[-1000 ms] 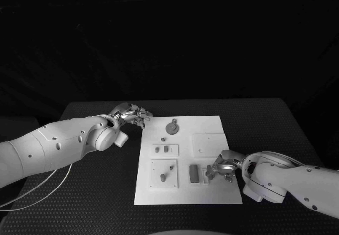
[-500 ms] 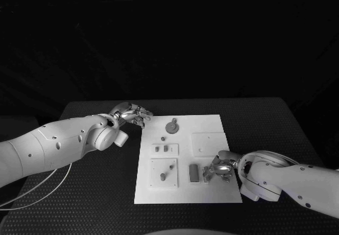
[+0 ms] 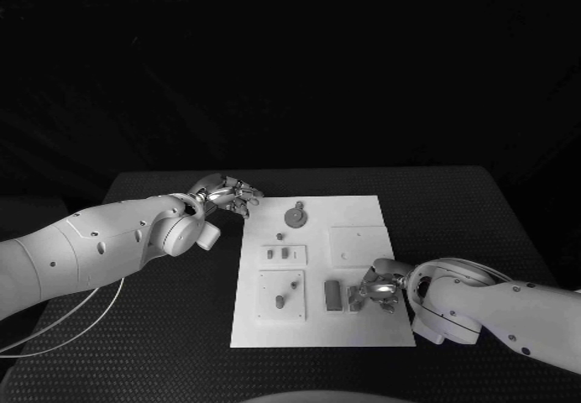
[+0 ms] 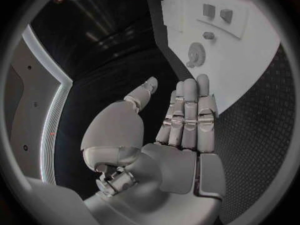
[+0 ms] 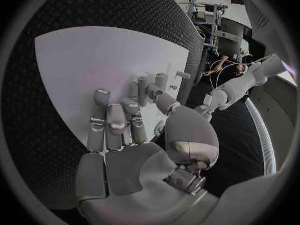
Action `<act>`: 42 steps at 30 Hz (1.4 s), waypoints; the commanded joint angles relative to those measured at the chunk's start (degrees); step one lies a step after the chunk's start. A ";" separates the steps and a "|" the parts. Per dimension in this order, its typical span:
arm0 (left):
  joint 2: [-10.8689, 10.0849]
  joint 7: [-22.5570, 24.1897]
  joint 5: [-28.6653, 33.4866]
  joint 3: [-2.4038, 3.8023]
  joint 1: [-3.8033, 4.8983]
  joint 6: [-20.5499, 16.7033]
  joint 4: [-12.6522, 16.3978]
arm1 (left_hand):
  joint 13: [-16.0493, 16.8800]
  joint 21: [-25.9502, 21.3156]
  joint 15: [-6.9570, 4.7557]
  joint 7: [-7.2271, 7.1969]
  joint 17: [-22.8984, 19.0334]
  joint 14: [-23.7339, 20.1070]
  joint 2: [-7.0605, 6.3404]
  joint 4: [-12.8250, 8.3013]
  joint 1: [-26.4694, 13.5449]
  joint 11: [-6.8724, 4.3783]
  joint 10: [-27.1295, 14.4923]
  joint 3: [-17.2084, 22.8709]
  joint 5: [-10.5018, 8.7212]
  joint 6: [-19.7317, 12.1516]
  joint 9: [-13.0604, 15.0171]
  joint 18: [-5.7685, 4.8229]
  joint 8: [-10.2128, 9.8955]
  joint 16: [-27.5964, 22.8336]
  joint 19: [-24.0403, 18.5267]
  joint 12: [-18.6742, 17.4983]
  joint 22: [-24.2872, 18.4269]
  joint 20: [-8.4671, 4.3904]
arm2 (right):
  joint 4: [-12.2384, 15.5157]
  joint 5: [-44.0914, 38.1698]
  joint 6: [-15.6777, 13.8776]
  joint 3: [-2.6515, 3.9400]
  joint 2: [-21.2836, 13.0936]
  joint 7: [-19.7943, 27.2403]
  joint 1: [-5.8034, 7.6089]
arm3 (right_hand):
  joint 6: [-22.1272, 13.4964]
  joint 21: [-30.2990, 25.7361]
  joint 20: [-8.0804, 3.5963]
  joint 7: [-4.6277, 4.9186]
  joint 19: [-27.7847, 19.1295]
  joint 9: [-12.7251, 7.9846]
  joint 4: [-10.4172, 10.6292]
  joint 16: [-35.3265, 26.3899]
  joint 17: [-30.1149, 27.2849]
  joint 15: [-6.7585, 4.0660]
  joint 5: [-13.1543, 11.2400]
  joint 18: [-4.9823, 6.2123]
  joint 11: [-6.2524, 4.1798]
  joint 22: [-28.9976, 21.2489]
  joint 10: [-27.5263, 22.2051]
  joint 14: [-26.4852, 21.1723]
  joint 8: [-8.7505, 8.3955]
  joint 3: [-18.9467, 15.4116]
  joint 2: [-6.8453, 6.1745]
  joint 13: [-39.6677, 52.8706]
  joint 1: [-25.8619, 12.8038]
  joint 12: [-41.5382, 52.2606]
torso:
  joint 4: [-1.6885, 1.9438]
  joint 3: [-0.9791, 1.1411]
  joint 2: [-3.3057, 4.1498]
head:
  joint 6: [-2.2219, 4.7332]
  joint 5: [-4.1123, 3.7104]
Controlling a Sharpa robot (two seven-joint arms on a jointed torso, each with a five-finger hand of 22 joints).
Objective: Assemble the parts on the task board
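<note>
Dim room; fisheye wrist views bend edges

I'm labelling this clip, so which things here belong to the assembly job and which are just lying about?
Job:
task board
round part
upright bar part
part by the right hand's fingers
right hand, at that part
left hand, held beside the board, holding nothing

Lying about:
white cable on the black table

Left robot hand [image 3: 225, 196] open, empty.
</note>
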 commanded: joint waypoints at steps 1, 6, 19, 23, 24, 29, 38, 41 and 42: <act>0.12 0.31 0.29 0.03 0.06 0.85 0.08 | 0.07 -0.29 -0.10 -0.03 0.09 0.22 0.11 0.38 -0.52 0.08 -0.15 -0.03 -0.20 0.33 0.02 1.09 0.19 -0.18 0.49 0.14 0.08 -0.05 | -0.38 -0.69 0.64 -0.04 0.34 0.84 -0.22 | 0.22 0.31 -0.01 0.06 0.01 -0.05 0.10 0.17 -0.03 -0.25 0.39 0.29 -0.10 1.21 0.39 -0.06 0.11 0.36 2.17 0.05 1.97 0.28 | 0.00 -0.01 -0.01 | 0.04 0.02; 0.12 0.29 0.29 0.03 0.06 0.86 0.07 | 0.08 -0.30 -0.10 -0.03 0.10 0.22 0.11 0.40 -0.52 0.08 -0.16 -0.03 -0.20 0.33 0.01 1.09 0.18 -0.19 0.49 0.14 0.09 -0.05 | -0.82 -0.51 1.54 -0.04 0.66 0.84 -0.27 | 0.18 0.32 0.00 0.08 -0.01 -0.08 0.12 0.16 -0.08 -0.25 0.37 0.29 -0.08 1.20 0.36 -0.11 0.08 0.35 2.06 0.05 1.88 0.27 | 0.02 0.00 -0.02 | 0.05 0.08; 0.07 0.21 0.29 0.03 0.06 0.86 0.08 | 0.09 -0.34 -0.09 -0.02 0.13 0.22 0.10 0.43 -0.53 0.09 -0.17 -0.03 -0.20 0.31 0.00 1.08 0.18 -0.21 0.50 0.13 0.12 -0.05 | -1.05 0.39 2.78 -0.05 1.01 1.42 -0.43 | -0.37 0.14 0.33 0.39 -0.40 -0.51 0.39 -0.23 -1.55 -0.09 0.35 0.29 0.23 1.07 -0.26 -1.40 -0.28 0.11 0.76 -0.03 0.33 -0.04 | -0.01 -0.03 -0.02 | 0.10 0.17; 0.09 0.21 0.29 0.03 0.06 0.90 0.11 | 0.09 -0.35 -0.09 -0.02 0.14 0.22 0.10 0.43 -0.53 0.09 -0.18 -0.03 -0.20 0.30 0.00 1.08 0.18 -0.21 0.50 0.12 0.13 -0.05 | -1.09 0.39 2.69 -0.05 1.00 1.37 -0.44 | -0.40 0.10 0.37 0.42 -0.42 -0.56 0.44 -0.27 -1.68 -0.07 0.36 0.29 0.25 1.05 -0.31 -1.52 -0.31 0.11 0.61 -0.05 0.12 -0.07 | -0.04 -0.04 0.00 | 0.05 0.16; 0.09 0.21 0.29 0.03 0.06 0.89 0.11 | 0.09 -0.35 -0.09 -0.02 0.14 0.22 0.10 0.44 -0.53 0.09 -0.18 -0.03 -0.20 0.30 0.00 1.08 0.18 -0.21 0.50 0.12 0.13 -0.05 | -1.11 0.39 2.55 -0.05 1.01 1.39 -0.44 | -0.40 0.09 0.38 0.43 -0.43 -0.58 0.46 -0.28 -1.65 -0.05 0.35 0.29 0.27 1.04 -0.34 -1.53 -0.31 0.09 0.50 -0.06 0.00 -0.08 | -0.04 -0.04 0.00 | 0.05 0.16; 0.06 0.20 0.29 0.03 0.06 0.90 0.08 | 0.09 -0.36 -0.09 -0.01 0.15 0.22 0.09 0.44 -0.53 0.09 -0.19 -0.03 -0.20 0.29 0.00 1.08 0.17 -0.22 0.50 0.12 0.14 -0.05 | -1.17 0.54 2.55 -0.06 1.05 1.59 -0.45 | -0.52 -0.05 0.50 0.53 -0.35 -0.83 1.14 -0.39 -1.80 0.02 0.38 0.29 0.38 0.94 -0.49 -1.73 -0.42 0.05 -1.12 -0.14 -1.27 -0.16 | -0.03 0.00 -0.01 | -0.01 0.17; 0.07 0.20 0.29 0.03 0.06 0.82 0.08 | 0.09 -0.38 -0.09 -0.01 0.16 0.22 0.07 0.45 -0.53 0.09 -0.20 -0.04 -0.20 0.27 -0.01 1.08 0.17 -0.23 0.51 0.11 0.15 -0.05 | -1.19 0.70 2.90 -0.06 1.10 1.90 -0.48 | -0.98 -0.46 0.51 0.71 -0.29 -1.26 4.33 -0.67 -1.84 0.13 0.36 0.29 0.57 0.87 -0.88 -1.98 -0.60 0.67 -5.68 -0.30 -3.30 -0.24 | -0.07 0.00 -0.01 | -0.09 0.18; 0.08 0.20 0.29 0.03 0.06 0.80 0.06 | 0.10 -0.38 -0.09 0.00 0.16 0.22 0.06 0.46 -0.53 0.10 -0.22 -0.04 -0.20 0.25 -0.02 1.08 0.16 -0.23 0.51 0.10 0.16 -0.05 | -1.25 0.69 2.97 -0.06 1.11 2.07 -0.49 | -1.16 -0.64 0.54 0.77 -0.39 -1.39 6.01 -0.77 -1.85 0.20 0.35 0.29 0.64 0.89 -1.08 -2.10 -0.62 0.95 -7.28 -0.36 -4.17 -0.26 | -0.05 -0.01 -0.02 | -0.10 0.19; 0.08 0.20 0.29 0.03 0.06 0.81 0.06 | 0.09 -0.39 -0.09 0.00 0.17 0.22 0.06 0.46 -0.53 0.10 -0.22 -0.04 -0.20 0.24 -0.02 1.08 0.15 -0.23 0.51 0.10 0.16 -0.05 | -1.24 0.64 3.08 -0.06 1.11 2.10 -0.49 | -1.23 -0.67 0.56 0.80 -0.43 -1.42 6.40 -0.80 -1.85 0.22 0.33 0.29 0.65 0.91 -1.14 -2.15 -0.63 0.98 -7.69 -0.37 -4.44 -0.26 | -0.05 -0.01 -0.02 | -0.10 0.19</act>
